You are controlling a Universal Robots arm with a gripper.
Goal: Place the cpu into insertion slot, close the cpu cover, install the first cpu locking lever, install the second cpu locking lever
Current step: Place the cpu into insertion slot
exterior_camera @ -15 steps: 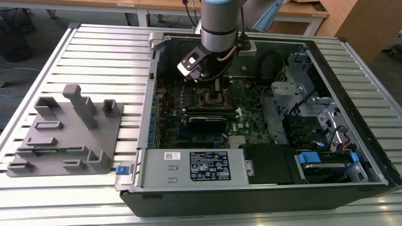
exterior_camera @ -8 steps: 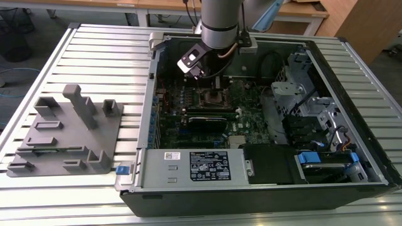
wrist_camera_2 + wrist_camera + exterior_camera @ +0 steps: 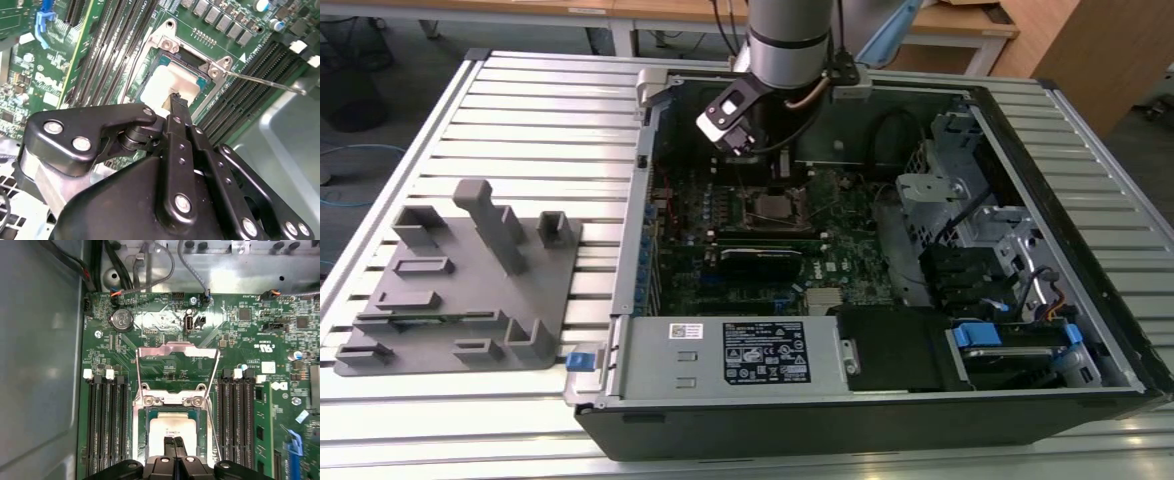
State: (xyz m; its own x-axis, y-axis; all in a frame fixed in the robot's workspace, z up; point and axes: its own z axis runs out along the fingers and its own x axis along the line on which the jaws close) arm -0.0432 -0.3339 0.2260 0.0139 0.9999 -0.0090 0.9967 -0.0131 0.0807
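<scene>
In the exterior view my gripper (image 3: 761, 165) hangs inside the open computer case, just above the insertion slot (image 3: 771, 207). Both wrist views show the cpu (image 3: 172, 427) (image 3: 167, 82), pale metal top up, lying in the insertion slot (image 3: 172, 411). My gripper (image 3: 174, 440) (image 3: 175, 100) is shut with nothing between the fingers, its tip right over the cpu; touching or not, I cannot tell. The cpu cover (image 3: 165, 351) stands swung open beyond the slot. Thin wire locking levers (image 3: 214, 385) (image 3: 265, 82) stick out unlatched at the slot's sides.
Long black memory slots (image 3: 105, 425) flank the socket on both sides. A black graphics card (image 3: 761, 262) lies in front of the socket, a power supply (image 3: 747, 352) nearer still, and drive cages (image 3: 961, 230) at the exterior view's right. A grey fixture (image 3: 454, 290) sits on the slatted table.
</scene>
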